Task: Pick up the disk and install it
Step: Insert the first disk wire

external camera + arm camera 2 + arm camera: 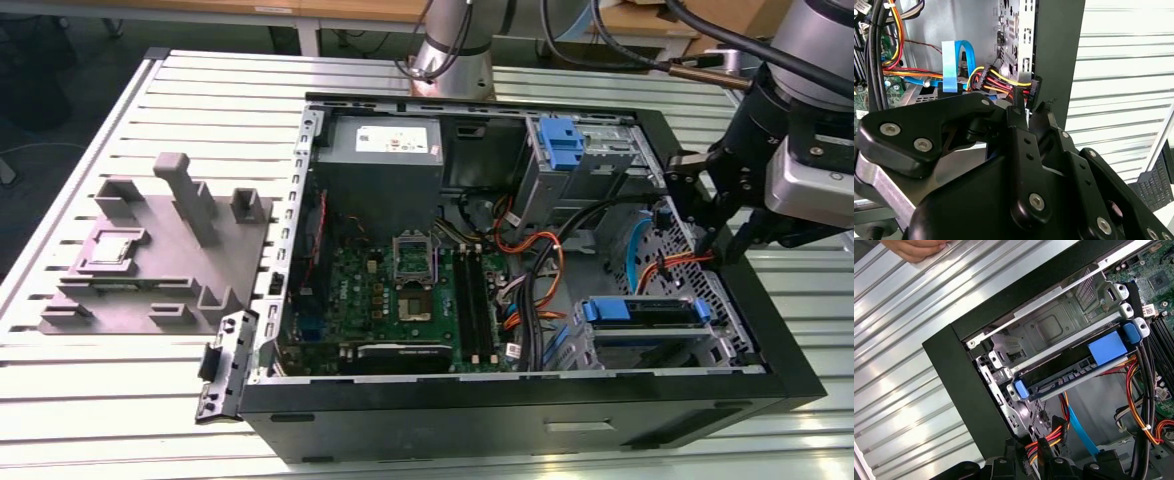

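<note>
My hand (717, 240) hangs at the open computer case (534, 400), just inside its side wall on the exterior view's right, above the bundle of red, yellow and orange power cables (1004, 80). In the second wrist view my fingertips (1016, 107) sit a little apart, around a black cable connector (1035, 87) at the end of that bundle, beside the case's black wall.

The disk (1074, 375) sits in the drive cage (1054, 325) in a corner of the case, its blue plastic frame (1108, 347) showing at both ends; in the exterior view it lies in the case's near corner (645, 312), just below my hand. A light-blue flat data cable (956, 60) loops inside the case near the disk.

The motherboard (400, 290) fills the middle of the case, and a grey power supply box (384, 142) sits at its far edge. A grey fixture block (160, 250) rests on the slatted metal worktop (120, 400), close beside the case. A person's hand (916, 247) rests on the worktop beyond the case.
</note>
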You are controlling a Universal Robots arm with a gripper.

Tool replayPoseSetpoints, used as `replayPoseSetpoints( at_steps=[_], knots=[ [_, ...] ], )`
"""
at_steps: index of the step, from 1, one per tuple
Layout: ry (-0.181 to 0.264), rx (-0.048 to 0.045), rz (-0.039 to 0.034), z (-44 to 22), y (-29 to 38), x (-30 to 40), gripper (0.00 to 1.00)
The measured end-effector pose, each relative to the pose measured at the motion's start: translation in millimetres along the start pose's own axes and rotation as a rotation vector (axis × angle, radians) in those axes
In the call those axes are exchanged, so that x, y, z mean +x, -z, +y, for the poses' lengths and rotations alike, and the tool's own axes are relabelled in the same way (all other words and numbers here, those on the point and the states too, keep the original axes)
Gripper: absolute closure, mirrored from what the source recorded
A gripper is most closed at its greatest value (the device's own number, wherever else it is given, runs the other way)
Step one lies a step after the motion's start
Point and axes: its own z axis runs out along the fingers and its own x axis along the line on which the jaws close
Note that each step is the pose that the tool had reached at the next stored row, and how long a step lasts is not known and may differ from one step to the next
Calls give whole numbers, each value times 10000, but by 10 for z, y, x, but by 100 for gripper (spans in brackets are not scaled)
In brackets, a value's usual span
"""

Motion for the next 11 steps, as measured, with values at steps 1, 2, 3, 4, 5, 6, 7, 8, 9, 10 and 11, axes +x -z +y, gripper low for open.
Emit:
replayPoseSetpoints(
  at_steps=[1, 2, 3, 4, 5, 6, 7, 8, 9, 10, 11],
  knots=[
    [2, -1, 0, 0, 0, 0, 69],
    [3, 0, 0, 0, 0, 0, 69],
    [3, 0, 0, 0, 0, 0, 69],
    [3, 0, 0, -1, 0, 1, 69],
    [3, -1, 0, 0, 1, 0, 69],
    [3, 0, 0, 0, 0, 0, 69],
    [3, 0, 0, 0, 0, 0, 69],
    [3, 0, 0, 0, 0, 0, 69],
    [3, 0, 0, 0, 0, 0, 69],
    [3, 0, 0, 0, 0, 0, 69],
    [5, 0, 0, 0, 0, 0, 69]
  ],
)
